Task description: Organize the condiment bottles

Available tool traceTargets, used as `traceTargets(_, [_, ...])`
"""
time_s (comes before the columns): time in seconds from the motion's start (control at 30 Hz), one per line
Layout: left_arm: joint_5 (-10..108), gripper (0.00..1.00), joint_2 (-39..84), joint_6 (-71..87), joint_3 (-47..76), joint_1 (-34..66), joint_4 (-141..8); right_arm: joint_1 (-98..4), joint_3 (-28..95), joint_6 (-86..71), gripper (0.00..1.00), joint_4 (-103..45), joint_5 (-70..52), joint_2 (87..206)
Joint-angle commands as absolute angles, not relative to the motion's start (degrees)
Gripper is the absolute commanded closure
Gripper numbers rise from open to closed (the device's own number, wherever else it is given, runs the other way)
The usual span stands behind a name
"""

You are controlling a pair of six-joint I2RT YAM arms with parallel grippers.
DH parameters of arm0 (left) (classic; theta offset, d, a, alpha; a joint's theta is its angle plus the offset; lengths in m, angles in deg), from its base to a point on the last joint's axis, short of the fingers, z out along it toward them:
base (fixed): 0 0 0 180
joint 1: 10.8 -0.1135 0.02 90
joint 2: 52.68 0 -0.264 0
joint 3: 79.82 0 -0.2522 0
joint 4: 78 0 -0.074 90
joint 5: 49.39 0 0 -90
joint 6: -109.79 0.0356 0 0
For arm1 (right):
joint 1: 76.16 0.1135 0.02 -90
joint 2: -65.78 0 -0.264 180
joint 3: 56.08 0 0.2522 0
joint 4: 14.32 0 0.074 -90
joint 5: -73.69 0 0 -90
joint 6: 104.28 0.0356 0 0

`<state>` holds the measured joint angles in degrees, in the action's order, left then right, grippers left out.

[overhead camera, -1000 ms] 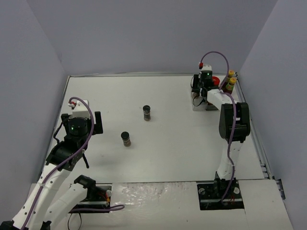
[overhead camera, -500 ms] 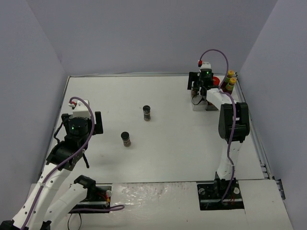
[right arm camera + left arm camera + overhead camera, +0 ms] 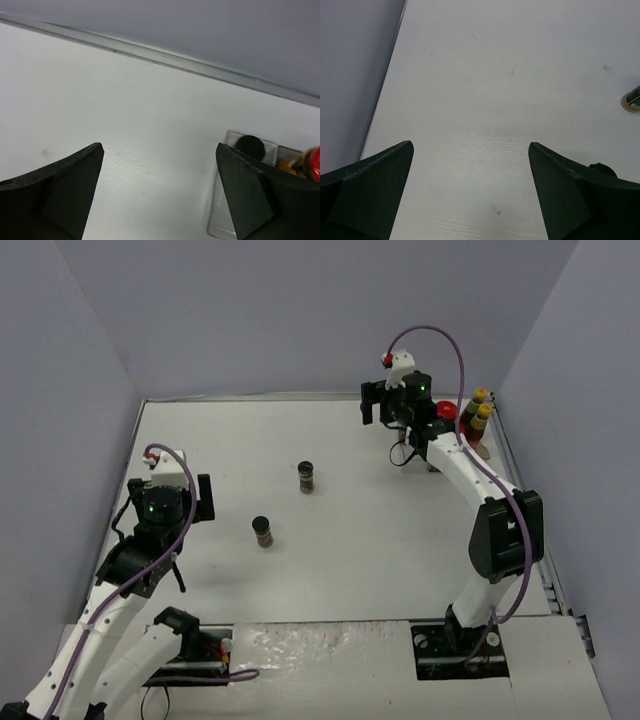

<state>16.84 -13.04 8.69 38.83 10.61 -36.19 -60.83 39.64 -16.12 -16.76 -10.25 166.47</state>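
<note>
Two black-capped dark jars point(image 3: 306, 476) point(image 3: 262, 530) stand apart in the middle of the table. One of them shows at the right edge of the left wrist view as a dark jar point(image 3: 632, 97). Two yellow-capped sauce bottles point(image 3: 481, 404) and a red lid point(image 3: 445, 408) sit at the far right. A third black cap point(image 3: 250, 146) stands in the clear tray point(image 3: 222, 220) beside a red-lidded jar point(image 3: 315, 166). My right gripper point(image 3: 159, 146) hangs open just left of the tray, holding nothing. My left gripper point(image 3: 471, 145) is open over bare table, well left of the jars.
The grey left wall point(image 3: 355, 75) runs close beside the left gripper. The back wall and table rim point(image 3: 165, 59) lie just beyond the right gripper. In the top view the right arm point(image 3: 455, 465) covers most of the tray.
The right gripper has opened, risen and swung left away from the tray, leaving a black-capped jar standing in it. The left arm has not moved.
</note>
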Motion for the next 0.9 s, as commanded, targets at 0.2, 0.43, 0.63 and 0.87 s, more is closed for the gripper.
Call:
traceTargets(0.2, [16.9,0.03,-13.4,9.0,37.2,10.4,-38.9,-46.3,34.7,-19.8,0.05,-14.8,4.2,162.7])
traceTargets(0.43, [16.8,0.03,-13.4,9.0,37.3,10.4,-38.9,-40.9,36.7,-22.7,0.05,-13.9,5.0,170.4])
traceTargets(0.63, [16.9,0.03,-13.4,9.0,37.3,10.4,-38.8,-39.5,39.6,-23.8,0.08,-14.3,3.8,176.4])
traceTargets(0.87, [16.9,0.03,-13.5,8.9,37.3,10.4,-38.9,-39.3,40.2,-24.3,0.24,-14.7,2.6,178.7])
